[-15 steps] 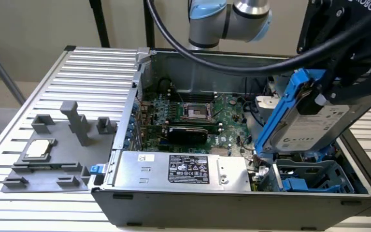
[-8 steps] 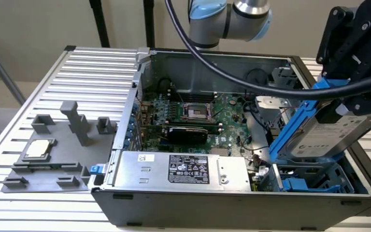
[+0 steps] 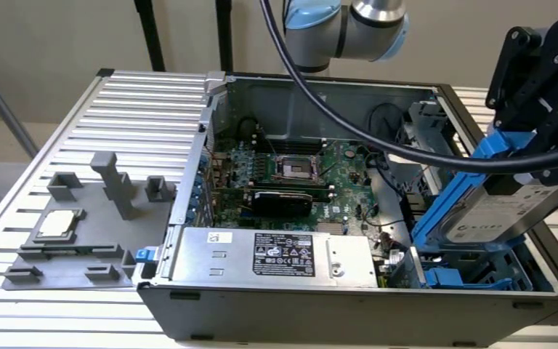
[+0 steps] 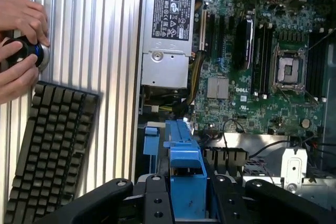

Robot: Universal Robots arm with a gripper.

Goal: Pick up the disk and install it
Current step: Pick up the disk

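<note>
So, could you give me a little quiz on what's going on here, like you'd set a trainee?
1. True or false: the gripper grips the disk, held tilted at the open computer case.
2. Where does the small processor chip lie? A: on the grey tray beside the case. B: inside the case. C: in the gripper.
3. Fill in: the carrier bracket framing the disk is coloured ____.
Key: 1 true; 2 A; 3 blue.
</note>
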